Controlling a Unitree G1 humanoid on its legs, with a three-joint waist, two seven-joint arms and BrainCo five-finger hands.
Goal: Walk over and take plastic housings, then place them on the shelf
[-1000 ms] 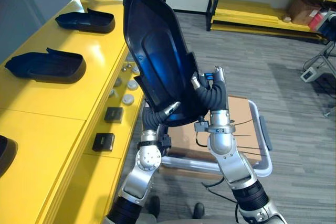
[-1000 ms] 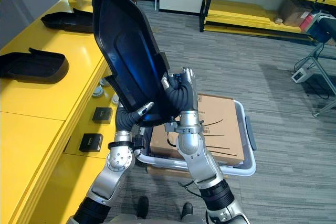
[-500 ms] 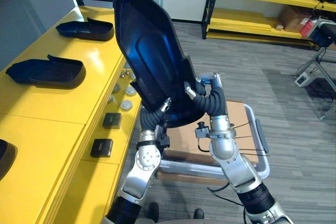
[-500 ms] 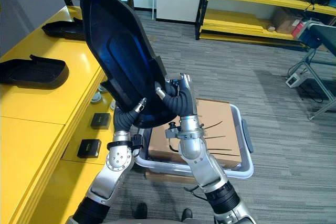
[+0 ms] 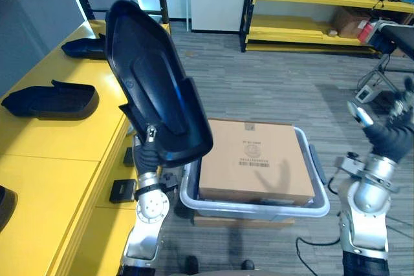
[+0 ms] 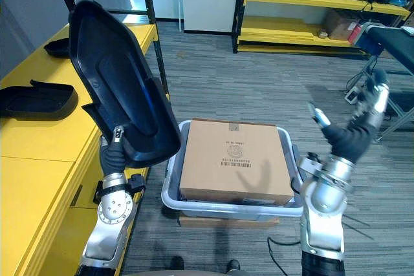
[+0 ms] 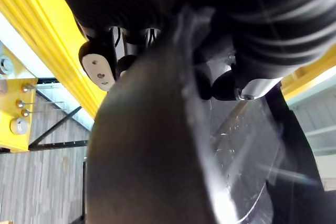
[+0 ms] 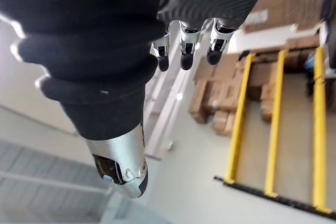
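Bright, even room light; blue sheen on the plastic housing [image 5: 154, 88]; pale glare on the yellow bench [image 5: 65, 135].

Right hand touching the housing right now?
No: the right hand is open beside the box, apart from the housing held up by the left hand.

Both eye views look down from the head, 2 cameras side by side, over 1 shared scene: the yellow bench [image 5: 58, 134] down the left edge, the cardboard box [image 5: 255, 159] in its grey tray [image 5: 259, 210] at lower centre, and grey floor [image 5: 291, 88] running to the upper right. The right eye sits slightly rightward, so the box falls further left in its frame. The left wrist view peers along the left hand [image 5: 149, 141] from very close, pressed against the dark housing [image 5: 155, 88]. The right wrist view looks past the fingers [image 8: 181, 51] of the right hand [image 6: 356, 128] at distant yellow racking [image 8: 273, 129].
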